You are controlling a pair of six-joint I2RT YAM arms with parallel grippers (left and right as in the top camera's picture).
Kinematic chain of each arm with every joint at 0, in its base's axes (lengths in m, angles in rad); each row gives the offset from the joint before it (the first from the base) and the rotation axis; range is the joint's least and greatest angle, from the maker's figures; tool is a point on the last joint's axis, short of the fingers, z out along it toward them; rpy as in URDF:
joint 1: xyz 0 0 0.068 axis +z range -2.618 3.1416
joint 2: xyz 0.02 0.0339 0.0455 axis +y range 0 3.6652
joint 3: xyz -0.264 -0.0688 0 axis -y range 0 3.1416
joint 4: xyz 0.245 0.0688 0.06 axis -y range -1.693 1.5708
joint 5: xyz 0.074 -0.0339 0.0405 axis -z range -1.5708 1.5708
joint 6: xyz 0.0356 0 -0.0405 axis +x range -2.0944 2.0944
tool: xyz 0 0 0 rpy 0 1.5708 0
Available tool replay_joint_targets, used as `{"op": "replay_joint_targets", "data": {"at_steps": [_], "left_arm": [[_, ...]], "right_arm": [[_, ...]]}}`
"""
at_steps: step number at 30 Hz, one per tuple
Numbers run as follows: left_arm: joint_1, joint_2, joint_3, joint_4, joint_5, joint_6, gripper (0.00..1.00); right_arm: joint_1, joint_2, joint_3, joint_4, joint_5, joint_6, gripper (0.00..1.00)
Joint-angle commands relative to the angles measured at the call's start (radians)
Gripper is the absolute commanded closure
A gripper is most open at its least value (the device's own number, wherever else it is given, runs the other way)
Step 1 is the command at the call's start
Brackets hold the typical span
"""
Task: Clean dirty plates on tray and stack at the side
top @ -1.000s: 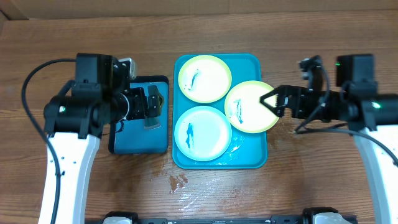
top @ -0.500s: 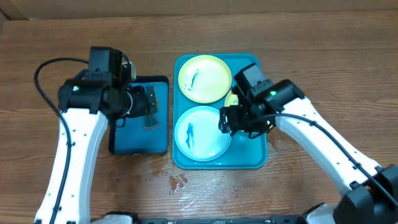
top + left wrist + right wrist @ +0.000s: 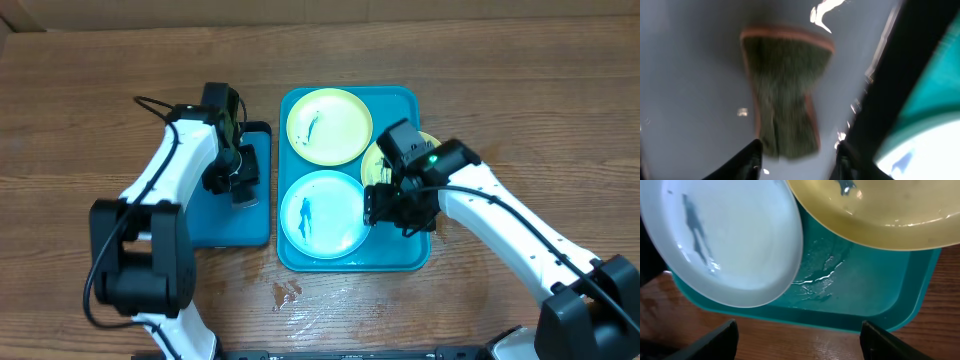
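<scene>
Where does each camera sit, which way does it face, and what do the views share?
Overhead: above the table, looking straight down on the teal tray, the smaller blue tray and both arms.
Left wrist: on the left arm, facing down at a sponge on the smaller blue tray; own fingertips at bottom.
Right wrist: low over the teal tray's near edge, facing down at the light blue plate and a yellow-green plate; own fingertips at bottom.
Shared: the light blue plate shows in all three.

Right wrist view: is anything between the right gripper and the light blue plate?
Nothing visible. The right gripper, jaws open, hangs over the near edge of the teal tray, with the light blue plate uncovered beside it.
</scene>
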Motion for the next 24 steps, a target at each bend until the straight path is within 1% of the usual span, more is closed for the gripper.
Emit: {"op": "replay_joint_targets", "data": {"at_steps": [1, 5, 6, 8, 9, 11, 14, 15, 17, 19, 24], "left_arm": [[-0.003, 0.047, -0.004, 0.028, -0.014, -0.008, 0.63], [-0.003, 0.065, -0.004, 0.071, -0.048, -0.007, 0.65], [-0.003, 0.067, -0.004, 0.076, -0.052, -0.002, 0.64], [-0.003, 0.072, -0.004, 0.078, -0.052, 0.007, 0.49], [-0.003, 0.076, -0.004, 0.077, -0.052, 0.008, 0.51], [-0.004, 0.089, -0.005, 0.081, -0.052, 0.008, 0.69], [-0.01, 0.114, -0.005, 0.089, -0.051, 0.008, 0.84], [-0.014, 0.129, -0.005, 0.084, -0.051, 0.008, 0.96], [-0.021, 0.136, -0.005, 0.071, -0.052, 0.014, 0.96], [-0.019, 0.133, 0.018, 0.036, -0.053, 0.035, 0.96], [0.008, 0.121, 0.167, -0.111, -0.055, 0.034, 0.96]], "right_arm": [[-0.001, -0.011, -0.072, 0.055, 0.008, -0.018, 0.2], [-0.001, -0.011, -0.128, 0.123, 0.009, -0.1, 0.18], [-0.001, -0.011, -0.139, 0.141, 0.009, -0.117, 0.16], [-0.003, -0.011, -0.151, 0.171, 0.012, -0.146, 0.13], [-0.002, -0.011, -0.153, 0.182, 0.011, -0.161, 0.12], [-0.002, -0.011, -0.153, 0.211, 0.011, -0.22, 0.11], [-0.002, -0.011, -0.153, 0.239, 0.013, -0.272, 0.1], [-0.002, -0.011, -0.153, 0.247, 0.031, -0.273, 0.1], [-0.002, -0.011, -0.153, 0.251, 0.05, -0.272, 0.11], [-0.002, -0.011, -0.153, 0.253, 0.077, -0.265, 0.14], [-0.002, -0.008, -0.153, 0.286, 0.091, -0.264, 0.23]]}}
